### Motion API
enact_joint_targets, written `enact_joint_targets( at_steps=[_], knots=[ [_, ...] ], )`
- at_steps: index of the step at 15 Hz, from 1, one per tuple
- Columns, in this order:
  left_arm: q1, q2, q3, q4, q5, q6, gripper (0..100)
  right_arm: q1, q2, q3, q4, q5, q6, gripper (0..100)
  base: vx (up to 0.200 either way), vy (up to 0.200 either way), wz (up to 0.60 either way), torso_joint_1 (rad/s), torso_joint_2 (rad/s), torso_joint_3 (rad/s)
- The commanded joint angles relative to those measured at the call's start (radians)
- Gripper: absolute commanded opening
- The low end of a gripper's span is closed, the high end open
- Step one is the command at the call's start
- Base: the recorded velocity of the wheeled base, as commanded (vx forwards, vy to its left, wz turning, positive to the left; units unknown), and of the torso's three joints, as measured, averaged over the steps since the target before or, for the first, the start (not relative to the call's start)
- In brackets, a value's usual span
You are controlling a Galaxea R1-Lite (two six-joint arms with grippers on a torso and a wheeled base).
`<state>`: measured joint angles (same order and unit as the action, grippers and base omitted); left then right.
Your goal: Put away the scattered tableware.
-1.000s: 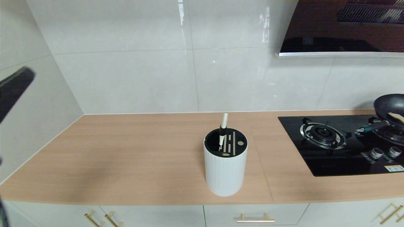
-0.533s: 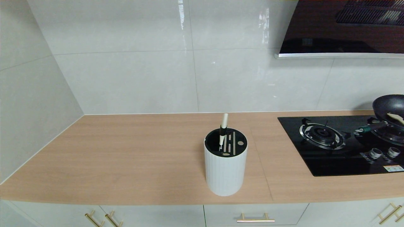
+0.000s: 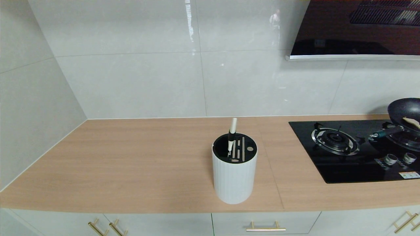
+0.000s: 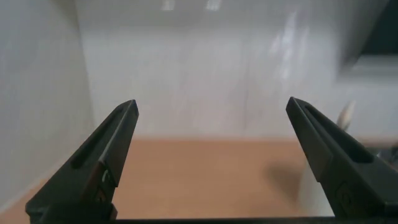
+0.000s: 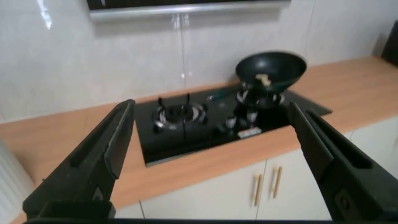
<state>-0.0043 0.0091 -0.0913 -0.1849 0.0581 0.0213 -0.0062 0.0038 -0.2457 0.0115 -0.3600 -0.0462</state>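
Left wrist view has the left gripper (image 4: pixel 211 107) with its fingers (image 4: pixel 102 165) spread wide and nothing between them — the wooden counter (image 4: pixel 205 174) lies beyond. The right gripper (image 5: pixel 211 107) is likewise wide apart and holds nothing, with the stove (image 5: pixel 217 124) and black pan (image 5: pixel 272 70) past it. From the head camera, a white ribbed holder (image 3: pixel 234 177) stands on the counter, a white-handled utensil (image 3: pixel 232 134) upright in its slotted black top — the stove sits to the holder's right.
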Motion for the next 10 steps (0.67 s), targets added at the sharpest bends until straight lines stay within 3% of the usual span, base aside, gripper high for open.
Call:
enact_joint_targets(
  at_steps=[1,3,5,7,10],
  knots=[
    [0.009,-0.009,0.091,0.059,0.009,-0.009,100,0.0,-0.001,0.171,-0.127,0.009,-0.021,100,0.0,0.0,0.0,0.0,0.0,0.0],
    [0.007,-0.009,0.091,0.189,0.008,-0.014,100,0.0,-0.001,0.243,-0.189,0.041,-0.06,100,0.0,0.0,0.0,0.0,0.0,0.0],
    [0.009,-0.009,0.091,0.18,0.008,-0.029,100,0.0,-0.001,0.244,-0.162,0.118,-0.061,100,0.0,0.0,0.0,0.0,0.0,0.0],
    [0.009,-0.009,0.091,0.179,0.008,-0.03,100,0.0,-0.001,0.246,-0.082,0.135,-0.06,100,0.0,0.0,0.0,0.0,0.0,0.0],
    [0.009,-0.009,0.091,0.179,0.008,-0.03,100,0.0,0.001,0.244,-0.067,0.138,-0.057,100,0.0,0.0,0.0,0.0,0.0,0.0]
  ],
)
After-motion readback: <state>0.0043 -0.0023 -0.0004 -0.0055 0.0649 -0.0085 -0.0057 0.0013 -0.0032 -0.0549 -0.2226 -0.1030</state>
